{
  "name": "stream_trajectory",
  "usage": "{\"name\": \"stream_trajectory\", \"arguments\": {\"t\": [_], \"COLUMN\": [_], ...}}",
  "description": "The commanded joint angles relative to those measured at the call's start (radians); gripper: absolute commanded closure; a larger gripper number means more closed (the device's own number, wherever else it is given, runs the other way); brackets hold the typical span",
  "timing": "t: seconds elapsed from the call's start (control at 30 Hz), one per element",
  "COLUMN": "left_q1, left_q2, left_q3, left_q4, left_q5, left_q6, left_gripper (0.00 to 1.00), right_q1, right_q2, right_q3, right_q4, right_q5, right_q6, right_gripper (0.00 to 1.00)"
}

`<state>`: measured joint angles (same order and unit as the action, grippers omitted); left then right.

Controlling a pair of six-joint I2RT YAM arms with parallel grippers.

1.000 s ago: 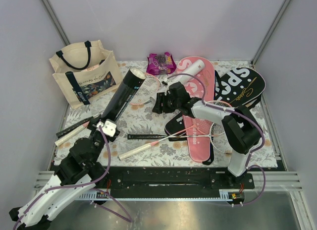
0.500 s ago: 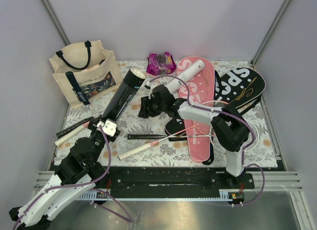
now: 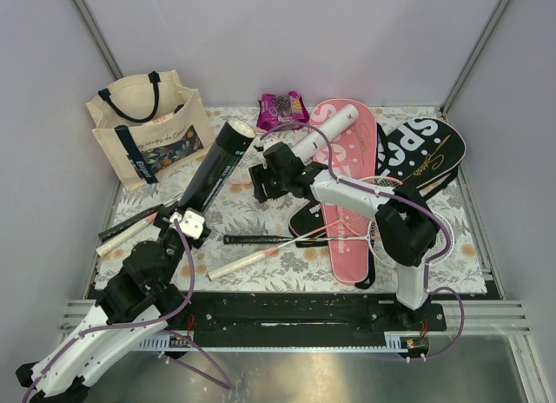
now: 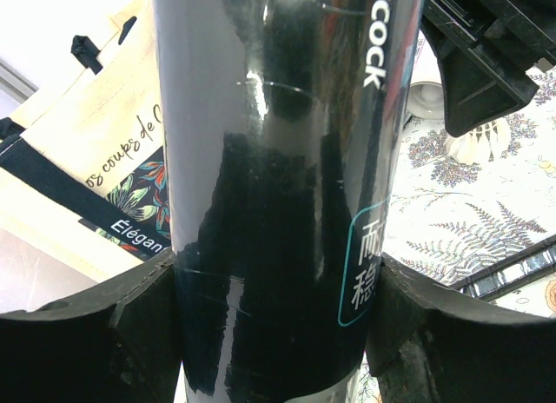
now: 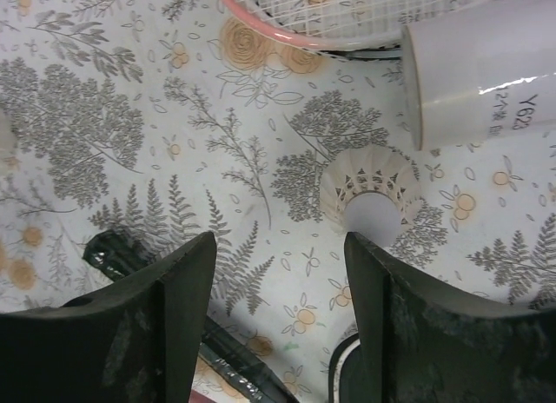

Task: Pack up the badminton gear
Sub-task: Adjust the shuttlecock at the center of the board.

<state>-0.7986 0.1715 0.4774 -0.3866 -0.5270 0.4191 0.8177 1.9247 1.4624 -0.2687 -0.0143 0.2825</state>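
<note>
My left gripper (image 3: 188, 221) (image 4: 278, 281) is shut on the lower part of the long black tube (image 3: 217, 164) (image 4: 278, 160), which slants up to the right. My right gripper (image 3: 261, 182) (image 5: 278, 247) hangs open just above the floral cloth with nothing between its fingers. A white feather shuttlecock (image 5: 372, 194) (image 4: 479, 145) lies just ahead of its right finger. The white tube (image 3: 326, 134) (image 5: 486, 82) lies with its mouth close by, next to a pink-rimmed racket head (image 5: 347, 12). Two thin rackets (image 3: 261, 247) lie across the front. Pink cover (image 3: 352, 186) and black cover (image 3: 426, 151) lie right.
A cream canvas tote (image 3: 148, 129) (image 4: 95, 160) with navy handles stands at the back left. A purple-pink snack packet (image 3: 282, 110) lies at the back middle. Another racket handle (image 3: 130, 225) lies at the left beside my left arm. White walls close in the floral cloth (image 3: 252, 212).
My right arm has turned and shifted slightly over the cloth by the white tube's mouth, and its jaws have widened. The left arm and black tube have not moved.
</note>
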Motion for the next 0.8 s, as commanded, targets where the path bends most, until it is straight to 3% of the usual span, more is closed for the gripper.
{"name": "stream_trajectory", "arguments": {"t": [0.0,0.5,0.77], "left_q1": [-0.002,-0.002,-0.002], "left_q2": [-0.015,-0.012,-0.018], "left_q3": [0.018,0.020,0.017], "left_q4": [0.101,0.104,0.101], "left_q5": [-0.027,-0.037,-0.041], "left_q6": [-0.014,-0.013,-0.011], "left_gripper": [0.58,0.58,0.58], "right_q1": [0.003,0.000,-0.006], "right_q2": [-0.007,0.028,0.077], "right_q3": [0.055,0.084,0.098], "right_q4": [-0.064,-0.067,-0.041], "right_q5": [0.103,0.227,0.241], "right_q6": [-0.077,-0.103,-0.128], "right_gripper": [0.30,0.30,0.44]}}
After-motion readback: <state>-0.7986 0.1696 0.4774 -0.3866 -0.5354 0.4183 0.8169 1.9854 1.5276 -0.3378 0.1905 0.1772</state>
